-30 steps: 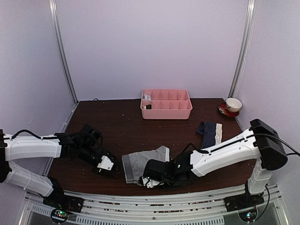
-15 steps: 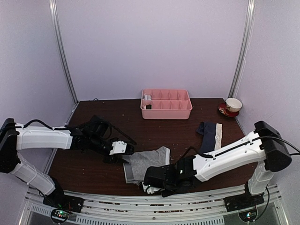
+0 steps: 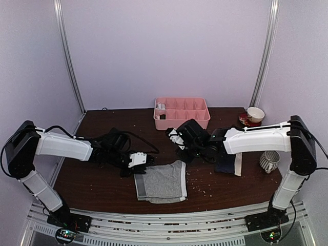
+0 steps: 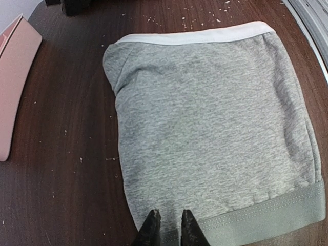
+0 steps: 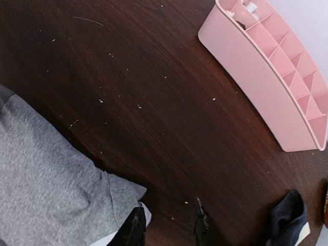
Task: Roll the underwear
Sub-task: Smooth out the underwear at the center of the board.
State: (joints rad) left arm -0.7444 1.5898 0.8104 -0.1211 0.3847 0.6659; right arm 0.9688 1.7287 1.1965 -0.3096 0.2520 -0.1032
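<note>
**Left gripper [image 4: 168, 228] at grey cloth boxer brief's [image 4: 215, 128] band corner.**
Brief stretches away from it, hem far; L fingers [image 4: 151, 231] near-closed, grip unclear. R gripper [image 5: 168, 225] spread, empty.

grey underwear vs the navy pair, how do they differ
The grey underwear is light grey with a grey band; the navy underwear is dark blue with a cream band. The grey pair lies spread flat near the front; the navy pair is a narrower bunch to the right. The grey pair shows whole; the right arm hides part of the navy pair. Both lie on the table.
</note>
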